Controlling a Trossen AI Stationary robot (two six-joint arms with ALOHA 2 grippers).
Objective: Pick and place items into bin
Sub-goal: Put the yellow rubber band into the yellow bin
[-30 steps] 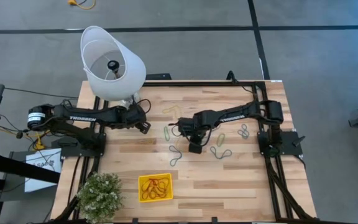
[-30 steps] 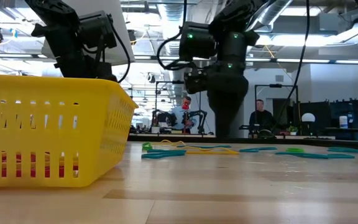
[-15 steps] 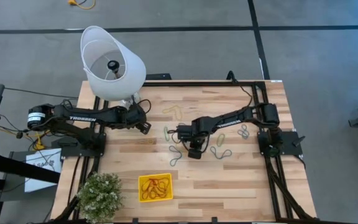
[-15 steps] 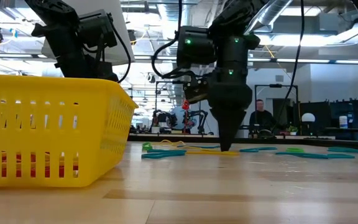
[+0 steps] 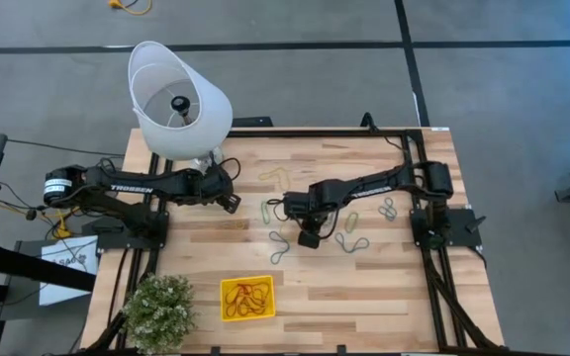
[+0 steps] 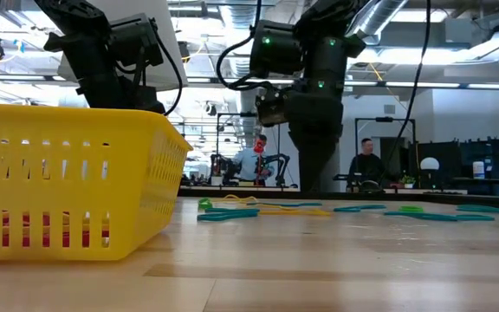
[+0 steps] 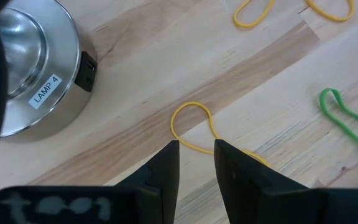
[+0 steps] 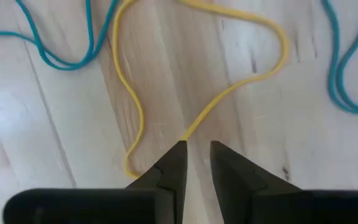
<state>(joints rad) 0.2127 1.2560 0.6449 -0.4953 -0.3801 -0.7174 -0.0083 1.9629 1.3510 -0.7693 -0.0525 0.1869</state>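
Note:
Loose rubber bands (image 5: 352,240) in teal, yellow and green lie flat on the wooden table's middle. Several red and orange ones rest in the yellow bin (image 5: 247,298) near the near edge; the bin fills the left of the low view (image 6: 68,182). My right gripper (image 5: 308,238) hovers over the bands, fingers pointing down, slightly open above a yellow band (image 8: 229,56). My left gripper (image 5: 231,203) waits by the lamp base, fingers close together, above another yellow band (image 7: 191,124). My right gripper (image 8: 197,146) hangs over the yellow band, its two fingertips a little apart, pointing down. The near strand (image 8: 191,127) lies beneath the fingers. The whole loop (image 8: 272,31) still lies on the table.
A white lampshade (image 5: 179,99) on a metal base (image 7: 23,74) stands at the far left corner. A green potted plant (image 5: 158,311) sits at the near left corner beside the bin. Teal bands (image 8: 55,43) lie close around the yellow one below my right gripper. People stand in the room behind (image 6: 366,160).
My right gripper went down until its fingertips touched the table among the bands, then rose again to about its earlier height. The left arm kept still.

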